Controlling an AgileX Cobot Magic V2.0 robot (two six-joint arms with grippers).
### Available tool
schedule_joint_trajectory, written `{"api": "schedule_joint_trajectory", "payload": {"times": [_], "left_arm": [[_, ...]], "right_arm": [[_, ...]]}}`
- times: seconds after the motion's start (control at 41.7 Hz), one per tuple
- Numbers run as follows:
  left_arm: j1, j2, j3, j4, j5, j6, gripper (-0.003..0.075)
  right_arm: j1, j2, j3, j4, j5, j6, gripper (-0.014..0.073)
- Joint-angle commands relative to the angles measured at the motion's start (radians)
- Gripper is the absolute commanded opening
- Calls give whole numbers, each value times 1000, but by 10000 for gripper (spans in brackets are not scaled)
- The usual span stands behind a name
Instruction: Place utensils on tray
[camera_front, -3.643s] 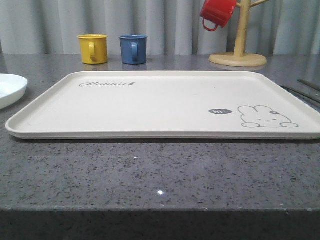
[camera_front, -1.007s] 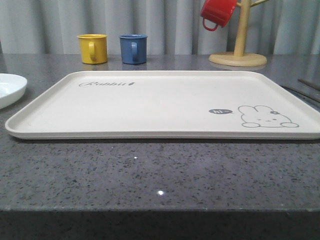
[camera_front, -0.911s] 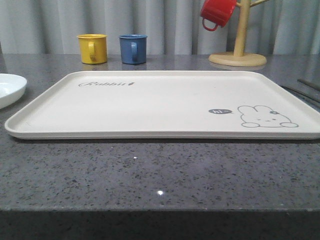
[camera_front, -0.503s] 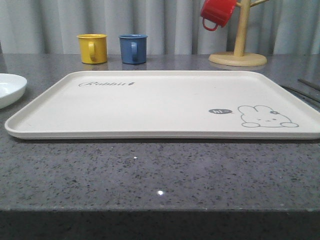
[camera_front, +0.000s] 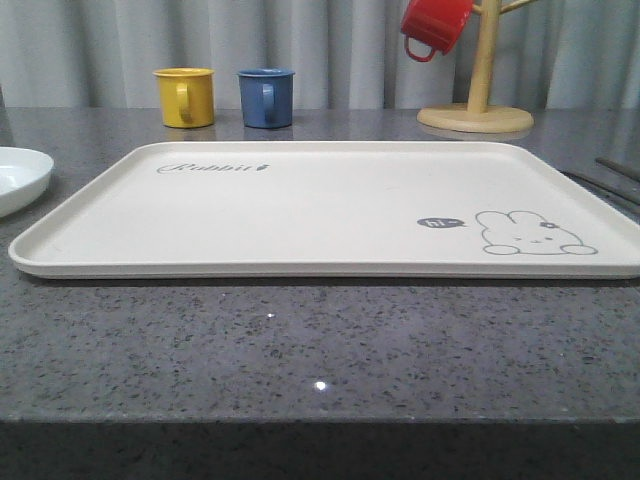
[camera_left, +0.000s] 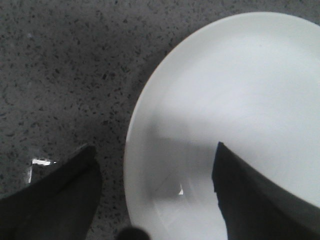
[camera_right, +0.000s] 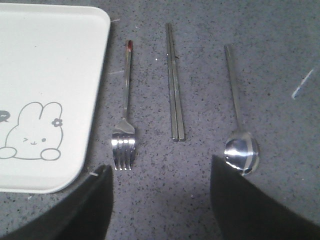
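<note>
Nothing rests on the tray (camera_front: 300, 205) yet, so the task reads as being at its very start, with both arms poised over their first picks. In the left wrist view the left gripper (camera_left: 155, 200) is spread wide and holds nothing, one dark finger over bare counter and the other over the plate (camera_left: 240, 100), so the plate's rim runs between them; whether either finger touches it I cannot tell. In the front view that plate (camera_front: 20, 175) sits at about nine o'clock from the tray, just off its left edge. The right gripper (camera_right: 160, 200) is also wide open and empty, hanging above the cutlery, which lies in a row on the counter beside the tray's rabbit corner (camera_right: 45, 75): the fork (camera_right: 125, 120) nearest the tray, the chopsticks (camera_right: 174, 85) in the middle, the spoon (camera_right: 239, 125) farthest out, all parallel and apart from one another. The next move, as I judge it, calls for one gripper to descend and close on its target; the thin, flat metal pieces lie flush on the stone and will likely be hard to pinch cleanly, while the plate offers a raised rim. The work surface is a dark grey speckled countertop (camera_front: 320, 350). Beyond the tray, at eleven o'clock, stand a yellow mug (camera_front: 186, 96) and a blue mug (camera_front: 267, 97); at one o'clock a wooden mug tree (camera_front: 478, 100) carries a red mug (camera_front: 434, 25). Pale grey curtains (camera_front: 330, 50) close off the back.
</note>
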Motion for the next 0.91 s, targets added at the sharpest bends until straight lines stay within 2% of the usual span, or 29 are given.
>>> {"api": "schedule_joint_trajectory", "payload": {"times": [0.0,0.168,0.527,0.623,0.863,0.887], "left_arm": [[2,-10,-40,-30,-34,2,461],[2,-4,-40,-33,-27,2,448],[2,22,-40,-33,0,2,295],[0,32,-40,-33,1,2,230],[0,34,-49,-33,24,2,-15],[0,27,-52,-33,24,2,-18]], "right_arm": [[-2,8,-35,-14,-61,-4,454],[-2,8,-35,-14,-61,-4,454],[-2,8,-35,-14,-61,-4,454],[-2,8,-35,-14,-61,-4,454],[-2,8,-35,-14,-61,-4,454],[-2,8,-35,-14,-61,-4,454]]}}
